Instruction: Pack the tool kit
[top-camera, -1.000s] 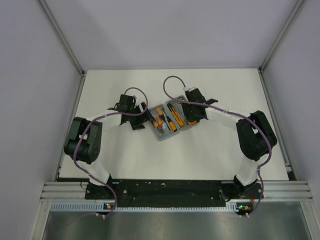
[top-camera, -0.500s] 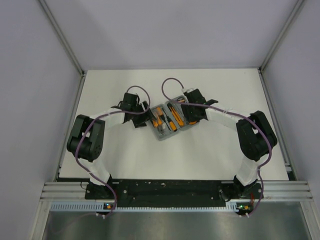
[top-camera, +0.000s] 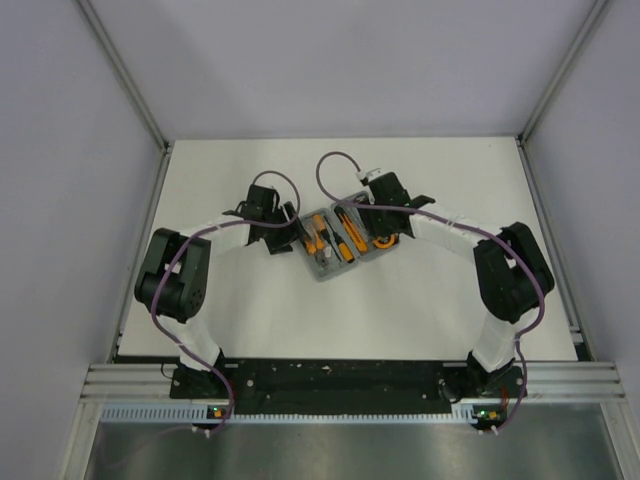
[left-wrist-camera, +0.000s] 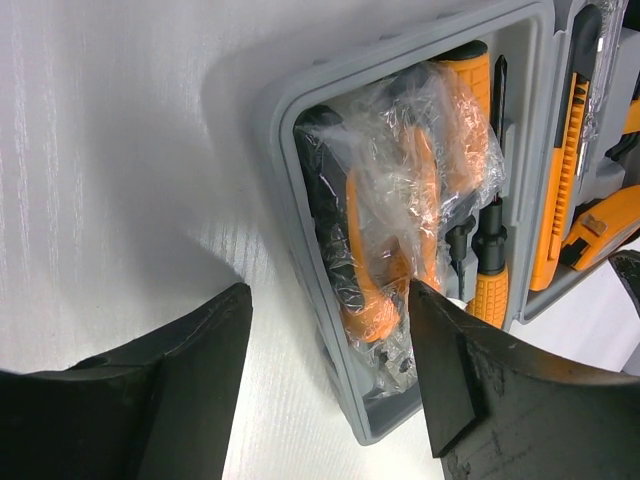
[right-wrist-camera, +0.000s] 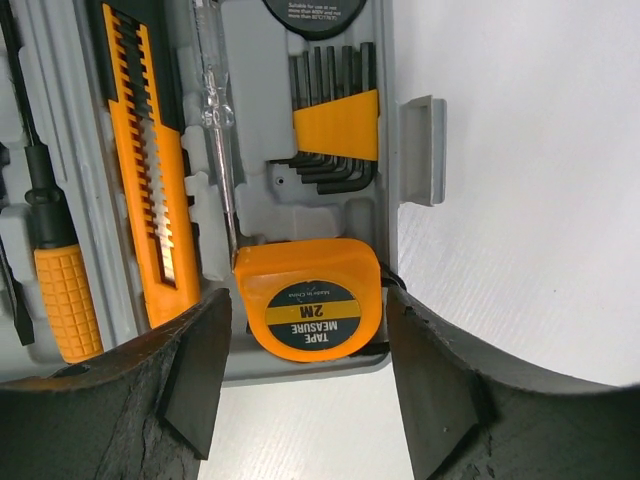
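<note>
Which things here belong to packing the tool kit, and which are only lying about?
Belong to the job:
- case
- pliers, in plastic wrap
- screwdrivers
- knife
- tape measure
- hex keys

Only around, not part of the kit:
- table
- metal frame

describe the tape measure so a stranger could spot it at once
Find the open grey case on the table. In its right-hand half, the tape measure fills an end corner. It is the only chunky orange block with a round black label; the knife and hex keys are slim.
</note>
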